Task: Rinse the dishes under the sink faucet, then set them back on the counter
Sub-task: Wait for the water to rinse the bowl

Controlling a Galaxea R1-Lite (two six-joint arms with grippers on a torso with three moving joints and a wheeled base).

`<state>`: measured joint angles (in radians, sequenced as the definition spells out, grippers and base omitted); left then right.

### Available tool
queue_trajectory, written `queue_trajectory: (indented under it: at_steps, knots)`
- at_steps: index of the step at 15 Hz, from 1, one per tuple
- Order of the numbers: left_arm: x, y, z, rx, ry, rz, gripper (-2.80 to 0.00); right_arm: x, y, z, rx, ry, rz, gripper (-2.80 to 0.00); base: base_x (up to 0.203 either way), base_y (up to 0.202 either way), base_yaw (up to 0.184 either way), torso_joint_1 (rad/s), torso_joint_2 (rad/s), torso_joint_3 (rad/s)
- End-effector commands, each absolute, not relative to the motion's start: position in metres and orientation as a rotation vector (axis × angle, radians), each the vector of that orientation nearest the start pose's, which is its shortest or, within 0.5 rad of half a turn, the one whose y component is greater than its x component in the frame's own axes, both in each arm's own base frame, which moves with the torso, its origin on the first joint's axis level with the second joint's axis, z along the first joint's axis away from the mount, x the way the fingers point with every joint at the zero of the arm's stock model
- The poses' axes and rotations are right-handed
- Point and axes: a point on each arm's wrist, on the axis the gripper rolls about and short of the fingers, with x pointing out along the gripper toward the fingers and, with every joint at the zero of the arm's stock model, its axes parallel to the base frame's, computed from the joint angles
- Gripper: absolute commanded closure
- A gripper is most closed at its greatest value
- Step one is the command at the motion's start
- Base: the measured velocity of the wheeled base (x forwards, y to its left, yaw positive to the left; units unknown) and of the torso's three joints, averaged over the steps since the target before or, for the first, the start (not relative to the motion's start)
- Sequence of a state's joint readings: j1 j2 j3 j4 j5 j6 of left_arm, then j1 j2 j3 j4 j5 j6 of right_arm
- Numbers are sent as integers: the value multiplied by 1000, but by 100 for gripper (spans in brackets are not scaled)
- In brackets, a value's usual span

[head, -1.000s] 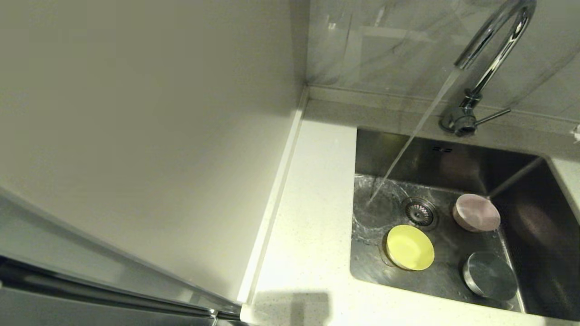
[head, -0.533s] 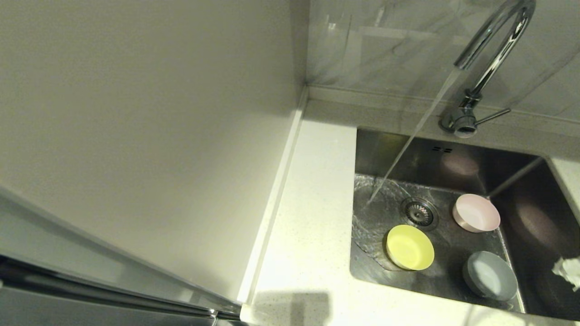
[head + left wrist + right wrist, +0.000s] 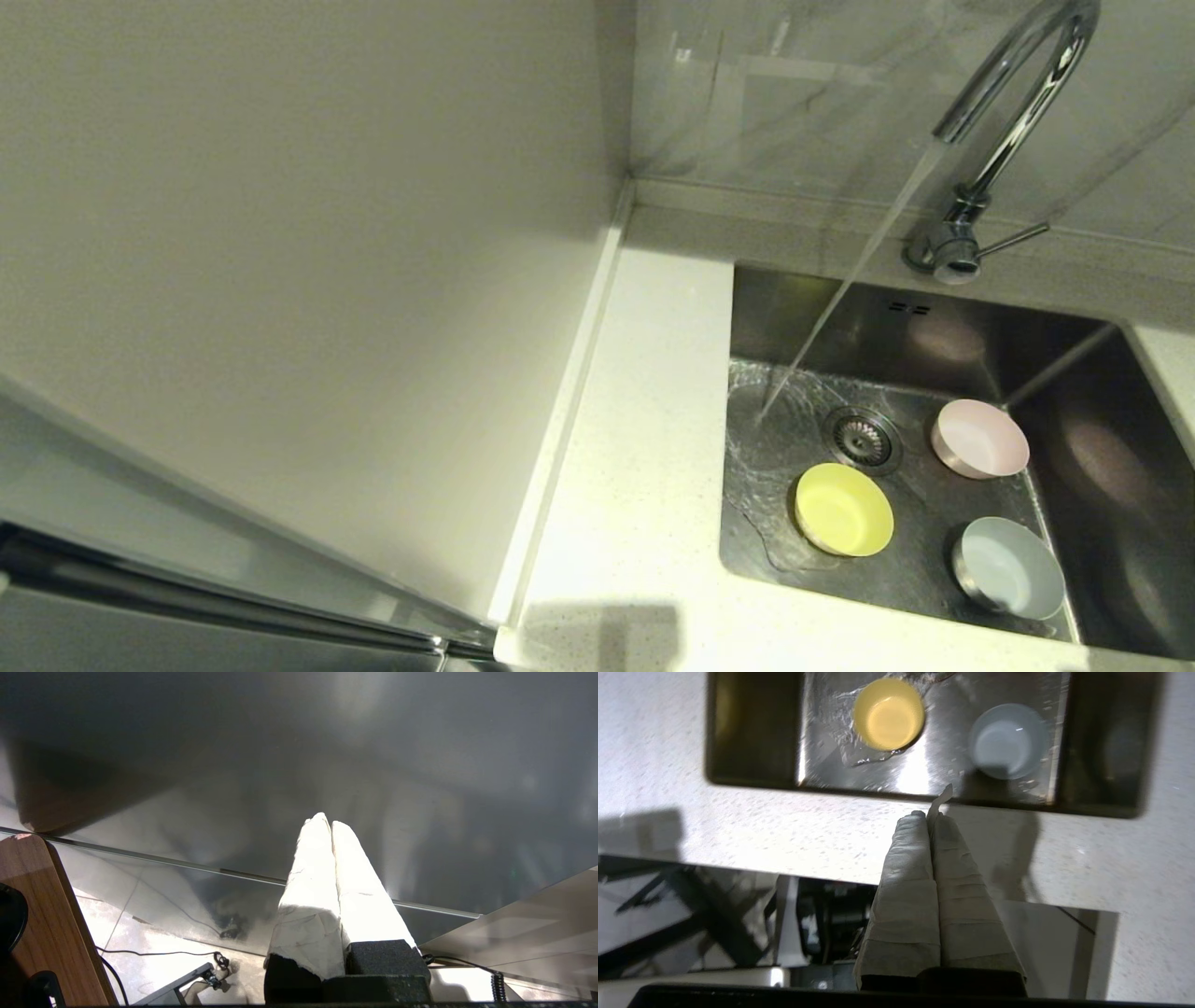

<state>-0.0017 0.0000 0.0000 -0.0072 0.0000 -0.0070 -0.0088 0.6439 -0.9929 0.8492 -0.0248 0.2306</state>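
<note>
Three dishes sit upright on the floor of the sink (image 3: pixel 943 329): a yellow bowl (image 3: pixel 843 510) by the drain (image 3: pixel 861 439), a pale pink bowl (image 3: pixel 980 451) farther back and a grey bowl (image 3: pixel 1010 567) at the front. Water runs from the sink faucet (image 3: pixel 1013 103) onto the basin floor left of the drain. Neither gripper shows in the head view. My right gripper (image 3: pixel 928 814) is shut and empty, over the counter (image 3: pixel 738 821) at the sink's front rim, with the yellow bowl (image 3: pixel 888 714) and grey bowl (image 3: pixel 1008 741) ahead of it. My left gripper (image 3: pixel 325 822) is parked, shut.
The white speckled counter (image 3: pixel 644 448) runs along the sink's left side and front. A plain white upright panel (image 3: pixel 299 280) rises left of it. The faucet's side lever (image 3: pixel 1013 238) points right. The left gripper faces a grey cabinet front above the floor.
Half a second ago my right gripper's wrapped tip showed at the head view's right edge over the sink; it has since drawn back out of that view. The bowls have not moved.
</note>
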Motion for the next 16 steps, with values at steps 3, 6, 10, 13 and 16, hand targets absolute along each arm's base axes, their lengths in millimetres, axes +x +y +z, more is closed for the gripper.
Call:
queue_trajectory:
  at_steps: [3, 6, 10, 13, 16]
  knots:
    - [-23, 0, 76, -8, -5, -2, 0, -69, -1, 221, 150, 311, -142, 0, 0, 0, 0, 0, 0, 0]
    - [-23, 0, 75, -8, -5, -2, 0, -72, -2, 178, 5, 231, -157, 0, 0, 0, 0, 0, 0, 0]
    - [-23, 0, 75, -8, -5, -2, 0, -47, -4, 123, -139, 11, -202, 0, 0, 0, 0, 0, 0, 0]
    - [-23, 0, 76, -8, -6, -2, 0, -35, -4, 94, -98, 54, -156, 0, 0, 0, 0, 0, 0, 0]
    - [-23, 0, 75, -8, -5, -2, 0, -32, -1, 85, -93, 76, -57, 0, 0, 0, 0, 0, 0, 0]
